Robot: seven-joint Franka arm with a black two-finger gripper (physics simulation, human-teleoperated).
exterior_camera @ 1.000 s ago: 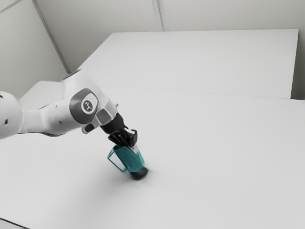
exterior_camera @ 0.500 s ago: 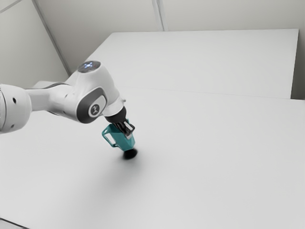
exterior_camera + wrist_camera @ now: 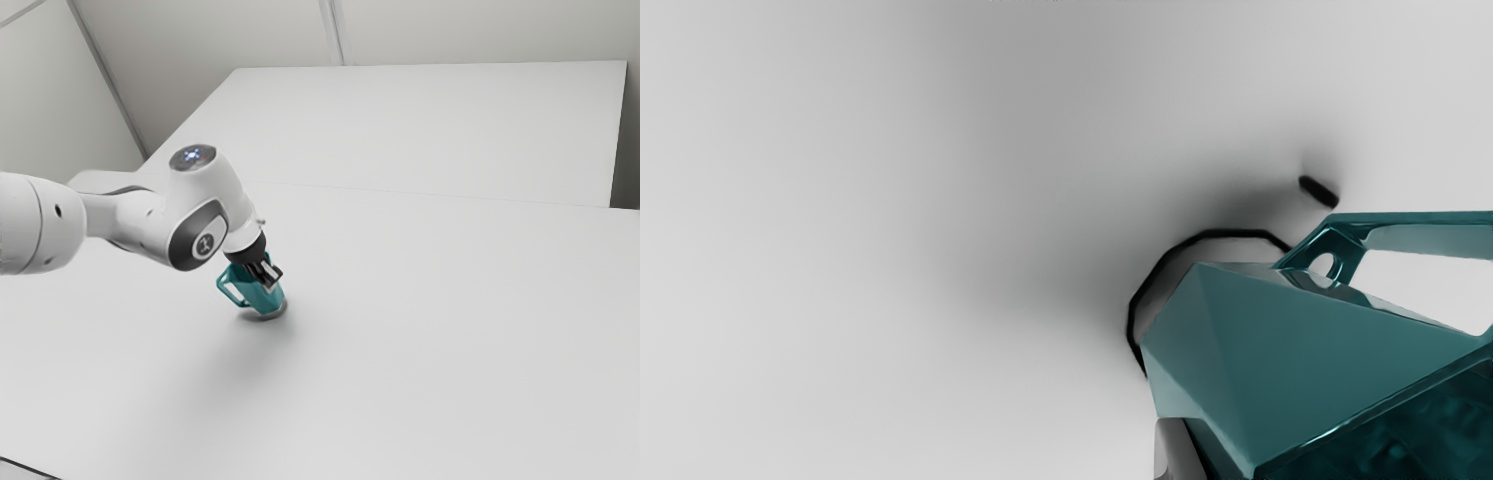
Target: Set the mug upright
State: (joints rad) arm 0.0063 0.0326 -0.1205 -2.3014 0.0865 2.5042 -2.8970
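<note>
the mug (image 3: 262,297) is seen at the claw (image 3: 273,281), over the tabletop (image 3: 450,320), in the left part of the exterior view. it is grasped by the claw: one fingertip (image 3: 1173,447) is seen against the outer side of its wall in the wrist view, while the other is hidden there. the base of the mug is turned down to the tabletop and its opening (image 3: 1393,420) is turned up, to the side of the hand. a nearly upright position is shown, but whether it is fully straight cannot be told. the mug is teal, with flat faces, and its handle (image 3: 1426,219) is pointed toward the exterior view's left. around a part of the base, a thin dark outline (image 3: 1133,307) is seen on the tabletop, and near the handle a small dark spot (image 3: 1318,192) is seen. the base is very near to the tabletop; whether it is touched by the whole base cannot be told. the white arm (image 3: 120,220) is extended from the exterior view's left, and its hand is lowered over the mug at a slant.
</note>
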